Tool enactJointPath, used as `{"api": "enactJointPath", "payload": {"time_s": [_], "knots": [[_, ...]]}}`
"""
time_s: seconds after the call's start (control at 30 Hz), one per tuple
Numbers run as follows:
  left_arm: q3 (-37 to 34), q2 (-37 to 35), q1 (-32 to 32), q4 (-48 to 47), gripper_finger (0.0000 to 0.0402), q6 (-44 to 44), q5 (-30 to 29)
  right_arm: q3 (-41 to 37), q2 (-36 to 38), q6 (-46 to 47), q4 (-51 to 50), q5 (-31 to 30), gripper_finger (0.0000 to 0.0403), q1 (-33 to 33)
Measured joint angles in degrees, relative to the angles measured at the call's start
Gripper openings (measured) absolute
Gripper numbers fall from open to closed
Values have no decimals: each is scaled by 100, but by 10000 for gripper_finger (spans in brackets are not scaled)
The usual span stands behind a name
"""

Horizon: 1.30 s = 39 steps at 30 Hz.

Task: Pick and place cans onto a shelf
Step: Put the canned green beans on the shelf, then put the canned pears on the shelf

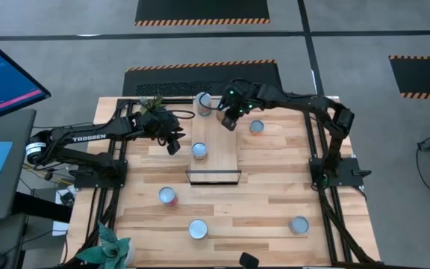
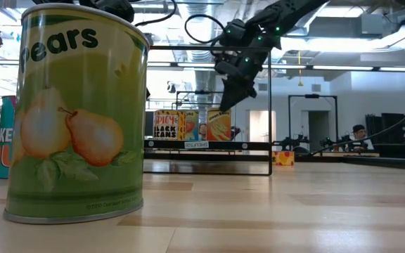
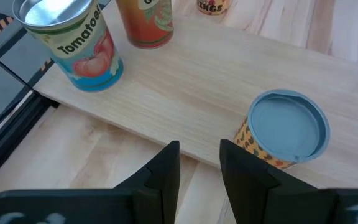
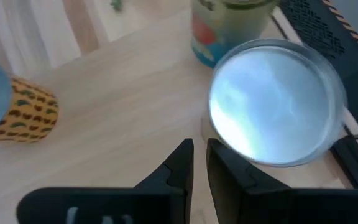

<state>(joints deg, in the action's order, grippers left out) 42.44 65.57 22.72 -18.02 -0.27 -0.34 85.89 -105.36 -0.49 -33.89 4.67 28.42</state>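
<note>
The shelf [image 1: 219, 161] is a light-wood board with a black frame [image 1: 213, 178] at its near end. A Tomato can [image 1: 204, 103] stands on its far end. An orange can [image 3: 145, 22] stands beside that one, under my right gripper [image 1: 228, 123]. A yellow-patterned can [image 1: 199, 150] stands at mid-board. My right gripper [image 4: 199, 152] points down at the silver top [image 4: 275, 102] of the orange can, its fingers a narrow gap apart with only wood between them. My left gripper [image 3: 199, 162] hangs open over the shelf's left edge, near the patterned can [image 3: 288, 127]. My right gripper's fingertip [image 4: 215, 146] stands right at the rim [image 4: 211, 127] of the orange can's top, coming from above on a slant. Whether it touches the can I cannot tell. The can stands upright on the shelf [image 2: 219, 125].
Another can [image 1: 257, 127] stands on the table right of the shelf. Three more stand toward the near edge [image 1: 168, 196], [image 1: 198, 229], [image 1: 298, 224]. A pears can [image 2: 76, 112] fills the left of the low view. Small green plants [image 1: 153, 104], [image 1: 112, 246] stand at the table's left.
</note>
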Motion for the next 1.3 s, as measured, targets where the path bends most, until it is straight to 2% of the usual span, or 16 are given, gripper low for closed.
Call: {"api": "enactJointPath", "payload": {"time_s": [0.93, 1.3], "knots": [[0, 1, 0, 15, 103, -7, -2, -2, 0, -109, 324, -20, 69, 243], [0, -1, 0, 0, 103, -2, -2, -9, 115, 49, 268, 177, 69, 1]]}}
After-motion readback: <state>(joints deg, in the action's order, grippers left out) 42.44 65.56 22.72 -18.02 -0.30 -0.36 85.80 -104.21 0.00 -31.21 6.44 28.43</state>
